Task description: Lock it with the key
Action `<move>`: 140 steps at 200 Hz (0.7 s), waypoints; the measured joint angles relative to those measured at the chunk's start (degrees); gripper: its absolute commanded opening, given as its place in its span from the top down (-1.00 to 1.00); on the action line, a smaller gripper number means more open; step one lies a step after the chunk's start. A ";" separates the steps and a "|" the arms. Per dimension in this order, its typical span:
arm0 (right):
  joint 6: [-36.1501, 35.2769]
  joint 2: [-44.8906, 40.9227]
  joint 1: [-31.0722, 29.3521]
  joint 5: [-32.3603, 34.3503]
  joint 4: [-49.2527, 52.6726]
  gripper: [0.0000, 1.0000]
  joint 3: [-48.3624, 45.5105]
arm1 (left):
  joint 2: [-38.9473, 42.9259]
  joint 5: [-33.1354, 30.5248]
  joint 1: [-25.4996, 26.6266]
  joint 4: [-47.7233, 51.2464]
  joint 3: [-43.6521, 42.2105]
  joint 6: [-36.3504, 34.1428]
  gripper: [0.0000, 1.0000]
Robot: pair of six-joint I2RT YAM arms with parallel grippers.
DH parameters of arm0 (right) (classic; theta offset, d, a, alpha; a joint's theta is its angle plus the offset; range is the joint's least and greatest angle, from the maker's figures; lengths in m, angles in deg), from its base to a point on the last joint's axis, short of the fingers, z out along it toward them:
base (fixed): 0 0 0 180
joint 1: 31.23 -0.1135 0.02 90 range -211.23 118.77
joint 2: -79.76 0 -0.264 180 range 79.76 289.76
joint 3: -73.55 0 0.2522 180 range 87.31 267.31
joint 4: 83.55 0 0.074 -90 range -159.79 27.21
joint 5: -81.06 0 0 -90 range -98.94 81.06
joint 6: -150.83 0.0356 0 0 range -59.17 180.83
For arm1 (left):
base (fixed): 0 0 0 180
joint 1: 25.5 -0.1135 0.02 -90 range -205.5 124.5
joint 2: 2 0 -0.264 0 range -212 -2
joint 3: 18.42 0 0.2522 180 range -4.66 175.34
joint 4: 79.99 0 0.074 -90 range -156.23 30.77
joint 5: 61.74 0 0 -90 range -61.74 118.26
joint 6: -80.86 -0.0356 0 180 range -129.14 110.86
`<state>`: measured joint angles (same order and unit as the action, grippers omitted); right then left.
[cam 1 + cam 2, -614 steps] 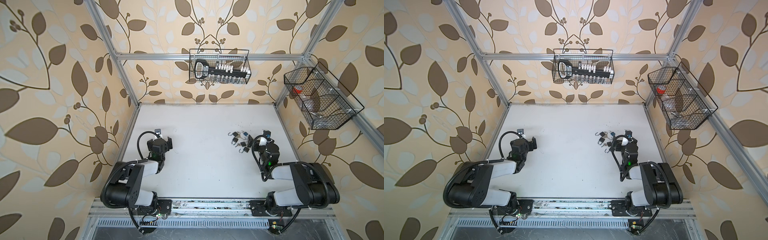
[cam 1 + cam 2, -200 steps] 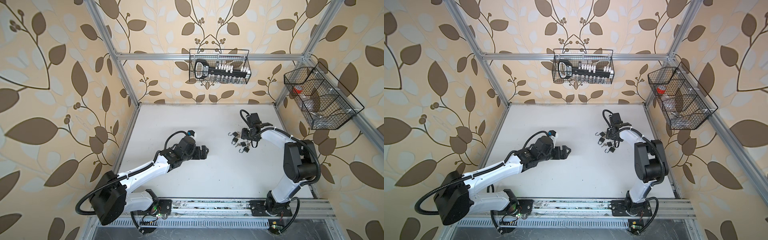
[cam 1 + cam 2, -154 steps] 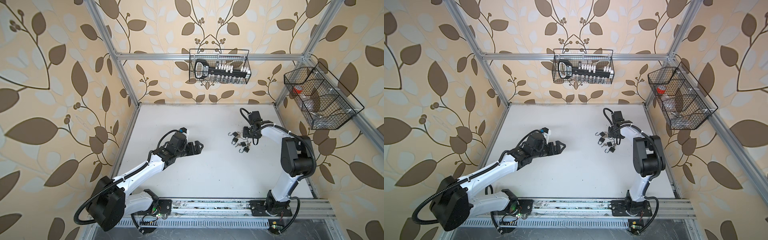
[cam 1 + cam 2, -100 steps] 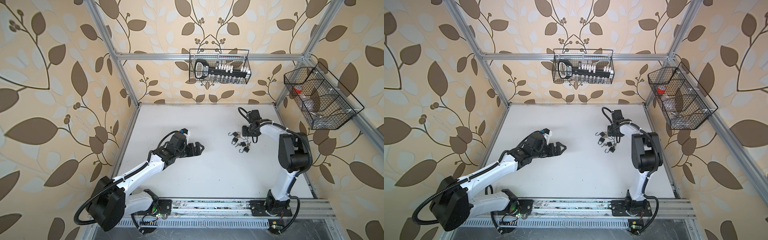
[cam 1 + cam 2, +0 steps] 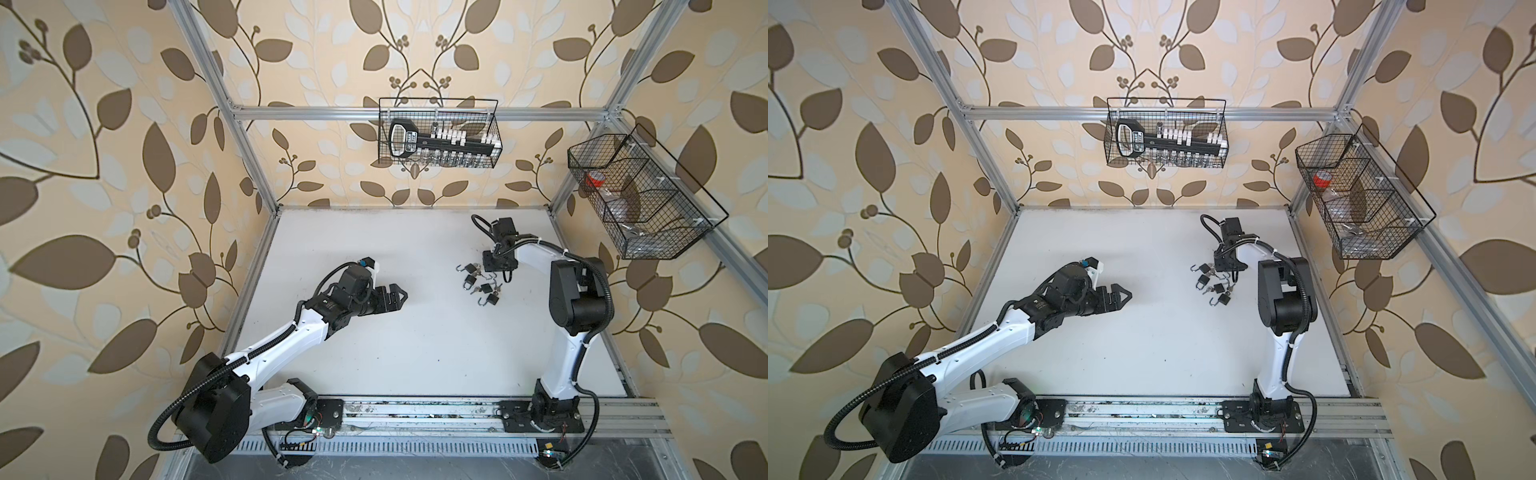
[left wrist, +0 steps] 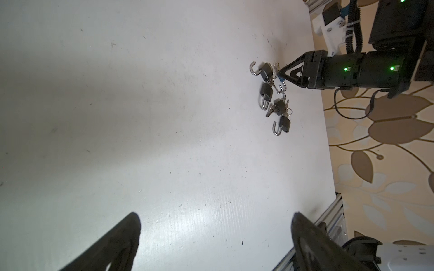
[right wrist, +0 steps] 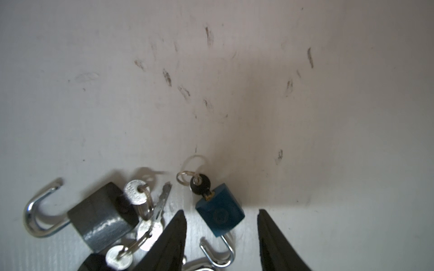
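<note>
While the left end effector (image 5: 400, 296) hung spread over the bench (image 5: 415, 353) in both top views, its wrist view showed padlocks (image 6: 277, 104) ahead. From the right wrist, the right end effector (image 7: 219, 212) stood spread astride the blue padlock (image 7: 219, 219), not touching it, key (image 7: 200, 185) inserted.

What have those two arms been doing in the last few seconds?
The left gripper moved from the left side toward the middle, open. The right gripper reached out to the padlocks and now straddles the blue padlock, not gripping it. The padlocks stayed put.
</note>
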<state>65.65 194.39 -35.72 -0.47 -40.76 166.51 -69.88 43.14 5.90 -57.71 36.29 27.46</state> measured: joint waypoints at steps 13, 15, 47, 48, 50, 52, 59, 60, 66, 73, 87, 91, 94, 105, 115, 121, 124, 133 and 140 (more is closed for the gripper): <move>0.02 0.37 0.00 0.59 0.37 0.02 0.35 | 0.00 0.00 0.00 0.15 0.00 0.02 -0.97; 0.02 0.44 0.00 0.61 0.39 0.02 0.39 | 0.00 0.00 0.00 0.22 0.00 0.02 -0.97; 0.02 1.57 0.00 1.51 0.57 0.03 0.85 | 0.00 0.00 0.00 0.87 0.00 0.04 -0.97; 0.02 1.60 0.00 1.55 0.57 0.03 0.87 | 0.00 0.00 0.00 0.90 0.00 0.04 -0.98; 0.02 1.66 0.00 1.60 0.59 0.03 0.90 | 0.00 0.00 0.00 0.90 0.00 0.04 -0.98; 0.02 1.73 0.00 1.64 0.66 0.03 0.94 | 0.00 0.00 0.00 0.92 0.00 0.04 -0.98; 0.02 1.88 0.00 1.70 0.70 0.04 1.16 | 0.00 0.00 0.00 0.94 0.00 0.04 -0.98; 0.02 1.92 0.00 1.70 0.72 0.05 1.20 | 0.00 0.00 0.00 0.94 0.00 0.04 -0.98; 0.02 2.08 0.00 1.84 0.81 0.05 1.46 | 0.00 -0.02 0.00 0.94 0.00 0.04 -0.98; 0.02 2.34 0.00 1.88 0.81 0.05 1.73 | 0.00 -0.02 0.00 0.94 0.00 0.07 -0.98; 0.02 2.80 0.00 2.05 0.85 0.06 2.36 | 0.00 -0.02 0.00 0.94 0.00 0.13 -0.98; 0.02 2.93 0.00 2.08 0.85 0.06 2.56 | 0.00 -0.02 0.00 0.94 0.00 0.20 -0.98; 0.02 3.04 0.02 2.08 0.85 0.06 2.67 | 0.00 -0.02 0.00 0.94 0.00 0.22 -0.98; 0.04 3.34 0.02 2.08 0.83 0.07 3.15 | 0.00 -0.02 0.00 0.94 0.00 0.33 -0.98; 0.02 3.63 0.04 2.08 0.85 0.08 3.52 | -0.02 -0.02 0.00 0.94 0.00 0.42 -0.98; 0.02 3.78 0.07 2.05 0.81 0.09 3.72 | -0.04 -0.02 0.00 0.94 0.00 0.44 -0.98; 0.04 3.85 0.09 2.05 0.81 0.10 3.78 | -0.04 -0.02 0.00 0.94 0.00 0.44 -0.98; 0.02 3.98 0.15 2.03 0.83 0.14 3.98 | -0.11 -0.02 0.00 0.96 0.00 0.44 -0.98; 0.04 4.04 0.22 2.01 0.83 0.16 4.09 | -0.13 -0.02 0.00 0.96 0.02 0.44 -0.98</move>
<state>65.69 198.43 -35.50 1.54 -39.93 170.60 -70.01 43.11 5.90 -56.75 36.31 27.89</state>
